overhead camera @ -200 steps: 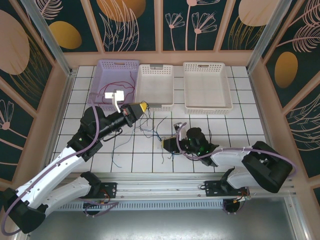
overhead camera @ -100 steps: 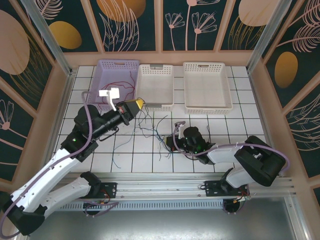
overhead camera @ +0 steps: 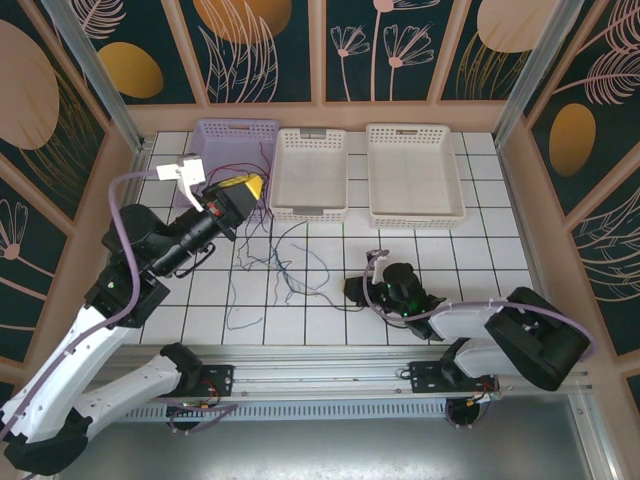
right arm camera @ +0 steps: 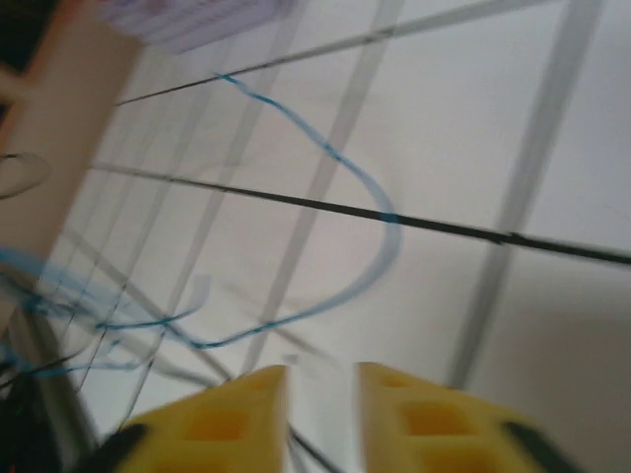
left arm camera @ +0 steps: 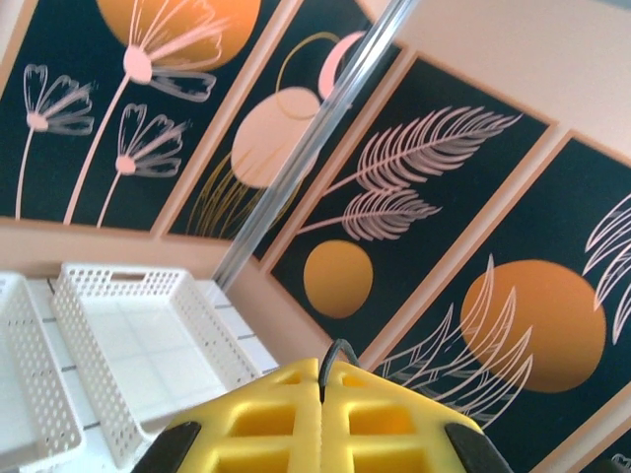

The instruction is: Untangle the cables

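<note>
My left gripper (overhead camera: 247, 187) is raised in front of the lilac basket (overhead camera: 215, 130), shut on a dark cable. A small loop of that cable (left arm camera: 340, 350) pokes out between the closed yellow fingers (left arm camera: 286, 414). From there thin dark and blue-teal cables (overhead camera: 283, 262) trail down and spread over the white tiles. Red cables (overhead camera: 256, 166) lie in the lilac basket. My right gripper (overhead camera: 352, 290) is low over the tiles at the right end of the strands, jaws apart (right arm camera: 323, 379). A blue cable (right arm camera: 380, 212) and a dark cable (right arm camera: 296, 202) lie just ahead of it.
Two white baskets (overhead camera: 312, 131) (overhead camera: 415, 130) stand at the back beside the lilac one. Both white baskets (left arm camera: 89, 345) also appear in the left wrist view. Patterned walls and metal posts close in the tiled table on three sides.
My left arm has lifted and swung back-left with the dark cable, drawing the tangle out to the left. The right gripper shifted slightly right, closed, and now stands apart again.
</note>
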Available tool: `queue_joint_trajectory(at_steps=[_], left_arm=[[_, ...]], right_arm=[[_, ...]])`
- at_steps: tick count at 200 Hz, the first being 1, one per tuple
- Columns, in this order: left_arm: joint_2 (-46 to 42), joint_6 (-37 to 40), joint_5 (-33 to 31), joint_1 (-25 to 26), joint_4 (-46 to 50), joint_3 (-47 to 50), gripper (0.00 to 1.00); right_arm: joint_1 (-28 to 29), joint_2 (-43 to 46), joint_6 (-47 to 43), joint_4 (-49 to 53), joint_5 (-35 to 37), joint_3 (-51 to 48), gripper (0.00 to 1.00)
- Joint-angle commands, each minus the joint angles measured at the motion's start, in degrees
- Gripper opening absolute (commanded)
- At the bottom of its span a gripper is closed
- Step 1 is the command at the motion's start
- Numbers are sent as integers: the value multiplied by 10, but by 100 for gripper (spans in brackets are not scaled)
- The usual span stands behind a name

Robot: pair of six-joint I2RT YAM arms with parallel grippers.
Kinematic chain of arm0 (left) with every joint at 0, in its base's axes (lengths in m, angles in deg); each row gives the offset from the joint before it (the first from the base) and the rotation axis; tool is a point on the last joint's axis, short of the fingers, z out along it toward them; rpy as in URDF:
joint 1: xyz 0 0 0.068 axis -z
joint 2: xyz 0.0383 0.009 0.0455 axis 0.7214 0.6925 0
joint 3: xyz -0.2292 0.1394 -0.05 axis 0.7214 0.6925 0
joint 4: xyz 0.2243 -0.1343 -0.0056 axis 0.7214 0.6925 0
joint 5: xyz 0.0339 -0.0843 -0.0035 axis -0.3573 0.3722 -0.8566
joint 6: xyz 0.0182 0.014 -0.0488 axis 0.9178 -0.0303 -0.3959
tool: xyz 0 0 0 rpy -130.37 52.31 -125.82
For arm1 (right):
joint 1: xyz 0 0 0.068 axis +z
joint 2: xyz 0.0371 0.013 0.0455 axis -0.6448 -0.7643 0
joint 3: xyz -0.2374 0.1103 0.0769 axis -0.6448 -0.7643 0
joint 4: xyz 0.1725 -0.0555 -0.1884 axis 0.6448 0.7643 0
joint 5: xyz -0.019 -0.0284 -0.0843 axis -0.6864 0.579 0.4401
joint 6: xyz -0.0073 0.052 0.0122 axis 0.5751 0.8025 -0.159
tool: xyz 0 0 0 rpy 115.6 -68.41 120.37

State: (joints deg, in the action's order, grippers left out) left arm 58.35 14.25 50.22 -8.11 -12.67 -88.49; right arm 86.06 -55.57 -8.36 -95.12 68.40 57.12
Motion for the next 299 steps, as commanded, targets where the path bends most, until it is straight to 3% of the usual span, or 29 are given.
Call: queue_joint_trajectory(at_steps=[1, 19, 40, 83, 140, 192, 225, 250, 268, 299], left_arm=[[17, -12, 25, 2, -27, 13, 0], [33, -20, 40, 2, -39, 10, 0], [46, -26, 48, 2, -51, 7, 0], [64, -43, 67, 1, -74, 0, 0], [65, -65, 79, 2, -92, 4, 0], [64, -91, 92, 1, -122, 22, 0], [63, -99, 96, 1, -131, 24, 0], [58, -101, 92, 2, -131, 25, 0], [49, -92, 83, 1, -119, 21, 0], [23, -42, 34, 2, -48, -21, 0]], right_arm=[[17, 31, -41, -44, -35, 26, 42], [27, 39, -55, -56, -54, 39, 51], [45, 22, -77, -66, -64, 58, 55], [82, -63, -106, -83, -62, 114, 58], [90, -149, -127, -88, 25, 187, 59], [90, -194, -123, -142, 60, 217, 57], [90, -220, -121, -162, 73, 226, 45], [90, -227, -118, -168, 78, 228, 15], [90, -219, -114, -167, 90, 215, 2], [83, -185, -103, -153, 117, 166, 0]])
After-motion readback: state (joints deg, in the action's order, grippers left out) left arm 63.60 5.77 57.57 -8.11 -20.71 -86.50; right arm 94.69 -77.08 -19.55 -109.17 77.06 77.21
